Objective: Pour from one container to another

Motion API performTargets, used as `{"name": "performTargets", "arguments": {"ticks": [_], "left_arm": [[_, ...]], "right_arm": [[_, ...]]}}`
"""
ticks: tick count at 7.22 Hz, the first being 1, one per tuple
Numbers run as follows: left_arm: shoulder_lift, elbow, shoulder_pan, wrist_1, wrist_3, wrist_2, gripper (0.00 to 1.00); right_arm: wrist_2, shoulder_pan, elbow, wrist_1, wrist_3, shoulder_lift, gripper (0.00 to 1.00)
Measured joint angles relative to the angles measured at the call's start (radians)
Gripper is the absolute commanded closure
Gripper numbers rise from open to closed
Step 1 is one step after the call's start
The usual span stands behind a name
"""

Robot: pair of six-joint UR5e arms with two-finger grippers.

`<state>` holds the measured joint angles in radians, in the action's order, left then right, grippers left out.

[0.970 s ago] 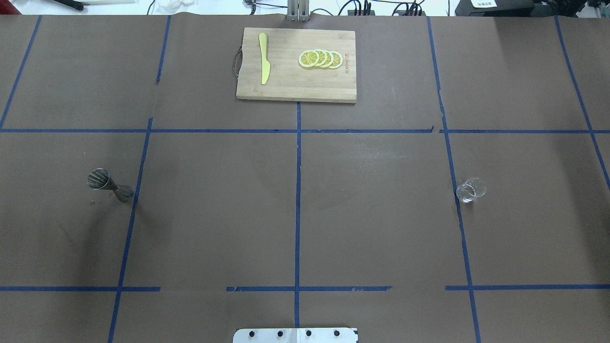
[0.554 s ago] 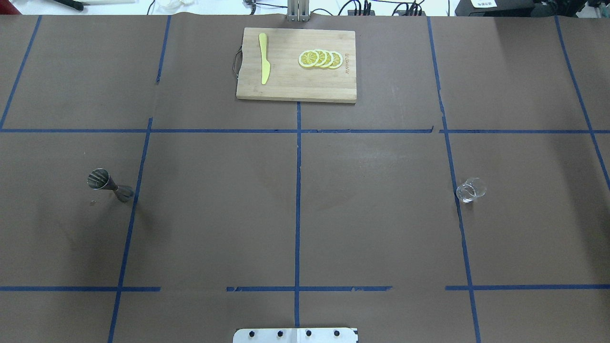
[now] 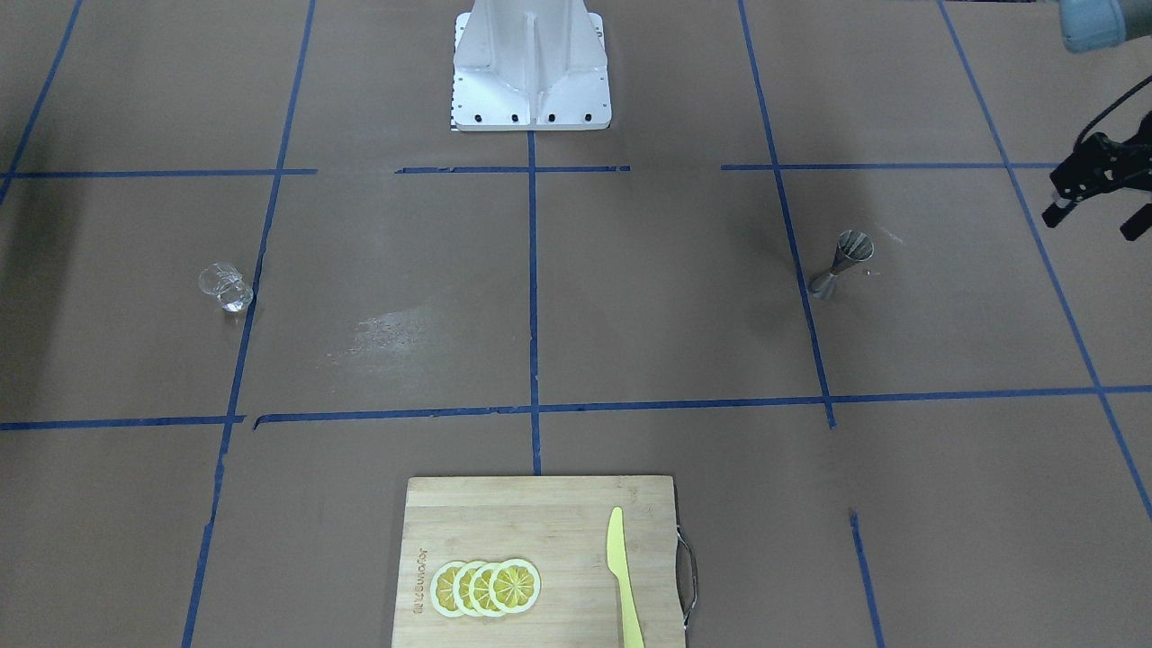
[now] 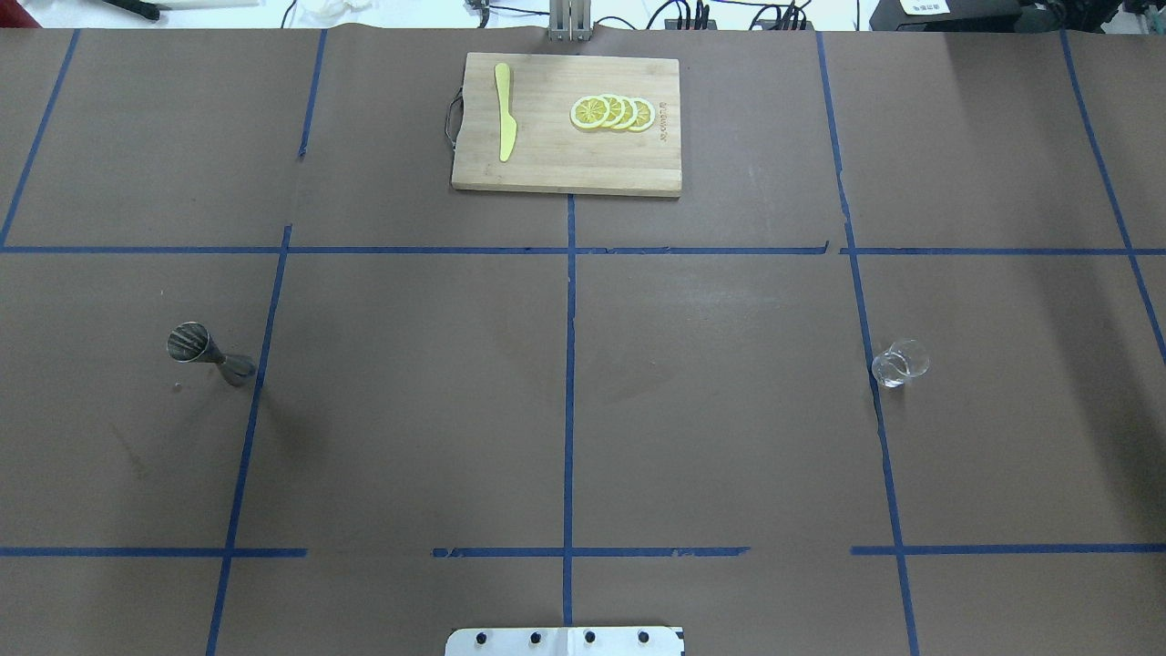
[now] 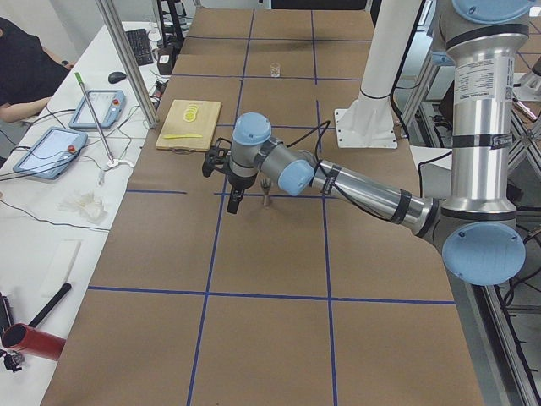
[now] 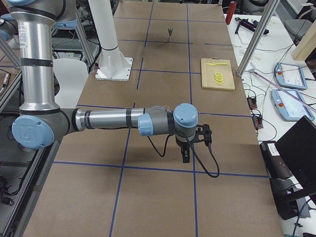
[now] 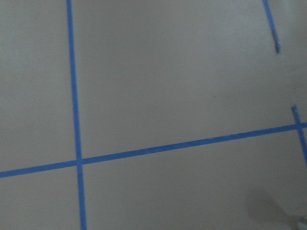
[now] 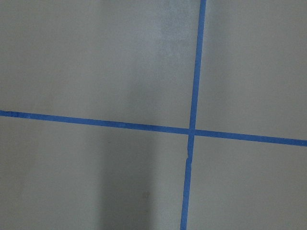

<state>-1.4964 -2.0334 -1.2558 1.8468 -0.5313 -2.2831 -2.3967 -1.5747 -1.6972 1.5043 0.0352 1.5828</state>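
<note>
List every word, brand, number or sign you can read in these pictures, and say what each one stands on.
No text here can be read with certainty.
cutting board: an engraved mark runs along the short edge beside the lemon slices, too small to read.
glass cup: any markings on its side are too faint to make out.
white label beyond the table's far edge: blurred, unreadable.
</note>
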Motion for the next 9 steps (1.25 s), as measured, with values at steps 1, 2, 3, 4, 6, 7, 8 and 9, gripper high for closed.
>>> {"name": "performTargets", "arguments": {"ticks": [1,2,3,4,6,7,8,9], "left_arm": [[0.019,-0.078,0.093,0.0,-0.136,0.061,0.0],[0.037,-0.137,0.193,0.01,-0.268,0.14,0.0],[0.063,-0.176,0.306,0.058,-0.412,0.237,0.0],[0.092,-0.194,0.442,0.128,-0.562,0.362,0.0],[0.12,-0.202,0.658,0.178,-0.742,0.602,0.0],[0.13,-0.201,0.741,0.182,-0.805,0.711,0.0],[0.137,-0.197,0.821,0.181,-0.867,0.824,0.0],[0.142,-0.185,0.887,0.175,-0.926,0.935,0.0]], "right_arm": [[-0.005,0.001,-0.001,0.0,0.002,0.006,0.0],[-0.008,0.002,0.0,-0.001,0.004,0.011,0.0],[-0.016,0.007,-0.014,-0.002,0.029,0.012,0.0],[-0.026,0.031,-0.061,-0.002,0.129,0.01,0.0],[0.03,0.146,-0.226,-0.002,0.396,0.012,0.0],[0.074,0.211,-0.299,-0.001,0.498,0.016,0.0],[0.096,0.263,-0.359,-0.001,0.561,0.024,0.0],[0.106,0.302,-0.407,-0.001,0.592,0.039,0.0]]}}
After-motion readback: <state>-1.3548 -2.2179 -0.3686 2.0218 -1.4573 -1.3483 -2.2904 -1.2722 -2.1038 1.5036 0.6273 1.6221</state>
